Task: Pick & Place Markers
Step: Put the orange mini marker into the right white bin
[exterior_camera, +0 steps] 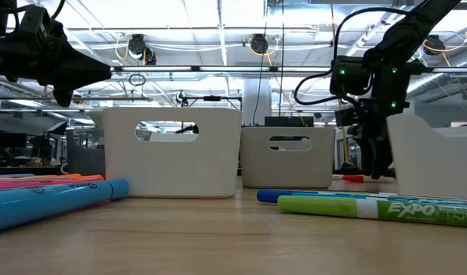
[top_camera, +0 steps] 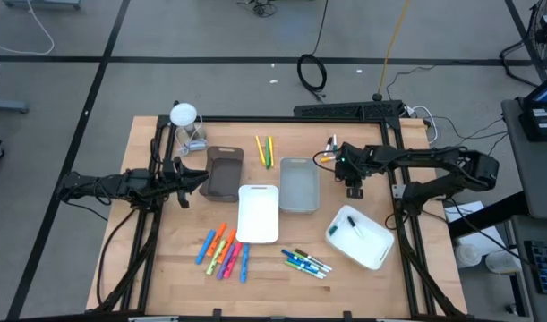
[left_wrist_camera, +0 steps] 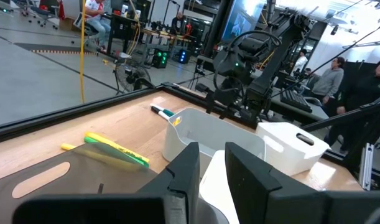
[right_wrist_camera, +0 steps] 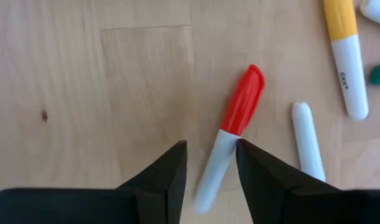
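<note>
My right gripper (top_camera: 354, 188) points down just above the table, right of the grey tray (top_camera: 299, 185). It is open, and its fingers stand on either side of the white body of a red-capped marker (right_wrist_camera: 230, 140) that lies flat on the wood; I see no touch. The gripper also shows in the right wrist view (right_wrist_camera: 211, 155) and the low view (exterior_camera: 373, 169). A white marker (right_wrist_camera: 308, 140) and a yellow-capped one (right_wrist_camera: 351, 62) lie beside it. My left gripper (top_camera: 198, 177) hovers beside the brown tray (top_camera: 224, 172), its fingers a narrow gap apart (left_wrist_camera: 213, 163) and empty.
A white tray (top_camera: 258, 213) stands at the middle and a tilted white tray (top_camera: 360, 237) with two markers inside at the right. Marker groups lie at the near left (top_camera: 224, 252), near middle (top_camera: 305, 262) and far middle (top_camera: 264, 150). A white lamp-like object (top_camera: 185, 121) stands far left.
</note>
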`<act>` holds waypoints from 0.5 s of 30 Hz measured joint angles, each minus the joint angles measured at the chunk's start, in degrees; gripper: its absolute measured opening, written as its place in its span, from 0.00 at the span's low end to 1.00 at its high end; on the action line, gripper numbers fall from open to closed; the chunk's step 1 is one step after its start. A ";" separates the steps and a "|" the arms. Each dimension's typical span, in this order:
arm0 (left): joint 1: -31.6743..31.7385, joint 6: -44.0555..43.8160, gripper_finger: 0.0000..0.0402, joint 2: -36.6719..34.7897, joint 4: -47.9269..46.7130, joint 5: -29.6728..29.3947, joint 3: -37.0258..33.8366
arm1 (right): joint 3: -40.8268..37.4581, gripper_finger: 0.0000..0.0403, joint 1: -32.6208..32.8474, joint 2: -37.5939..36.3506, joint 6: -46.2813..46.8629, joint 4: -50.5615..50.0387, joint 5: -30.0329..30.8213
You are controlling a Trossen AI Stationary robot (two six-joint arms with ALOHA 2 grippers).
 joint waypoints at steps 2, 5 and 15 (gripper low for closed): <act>0.00 -0.01 0.20 0.00 -0.02 0.00 0.00 | 0.00 0.32 0.00 0.00 0.86 -0.16 -0.02; -0.01 -0.01 0.20 0.01 -0.01 0.00 0.00 | 0.00 0.32 0.00 0.00 2.56 -0.35 -0.04; 0.00 -0.02 0.20 0.02 0.00 0.00 0.00 | 0.09 0.16 0.00 1.46 5.37 -1.11 0.25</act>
